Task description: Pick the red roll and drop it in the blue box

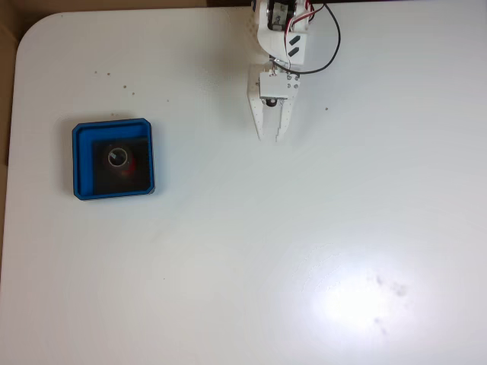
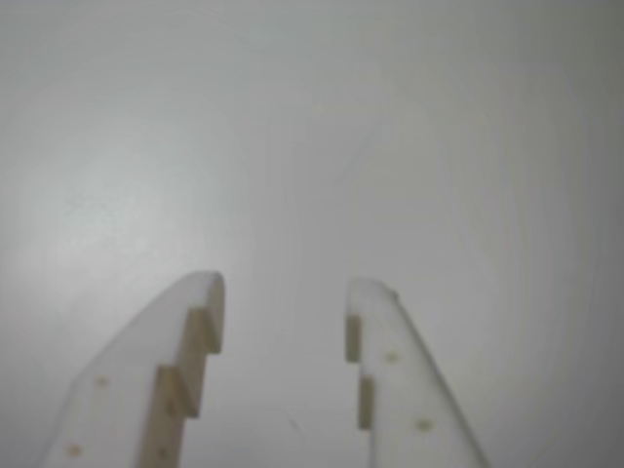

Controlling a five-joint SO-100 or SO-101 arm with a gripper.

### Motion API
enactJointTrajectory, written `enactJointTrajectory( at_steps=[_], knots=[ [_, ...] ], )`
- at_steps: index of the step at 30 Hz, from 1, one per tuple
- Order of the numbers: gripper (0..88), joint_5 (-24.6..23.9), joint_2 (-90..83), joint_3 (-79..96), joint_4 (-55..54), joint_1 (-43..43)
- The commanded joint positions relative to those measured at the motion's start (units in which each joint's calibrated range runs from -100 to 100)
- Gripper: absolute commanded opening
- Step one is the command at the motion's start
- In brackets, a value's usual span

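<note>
Broad white table (image 1: pixel 304 251), smooth and glossy, rounded far-left corner in the fixed view. White two-finger gripper (image 1: pixel 269 138) near the far edge, fingers (image 2: pixel 190 331) parted a moderate gap, nothing between them; wrist view shows bare table beneath. Shallow square blue plastic box (image 1: pixel 82 160), black floor, near the left edge. Small red-sided tape roll (image 1: pixel 120 160), grey top, lies inside it. Judgement: drop done; nothing left but retreat.

One red roll (image 1: pixel 118 158), one blue box (image 1: pixel 84 137), one tool (image 1: pixel 268 137).
</note>
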Motion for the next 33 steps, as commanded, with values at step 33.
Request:
enactJointTrajectory(
  at_steps=[33],
  knots=[
    [0.6, 0.08, -0.44, 0.90, -0.66, -7.05]
  ],
)
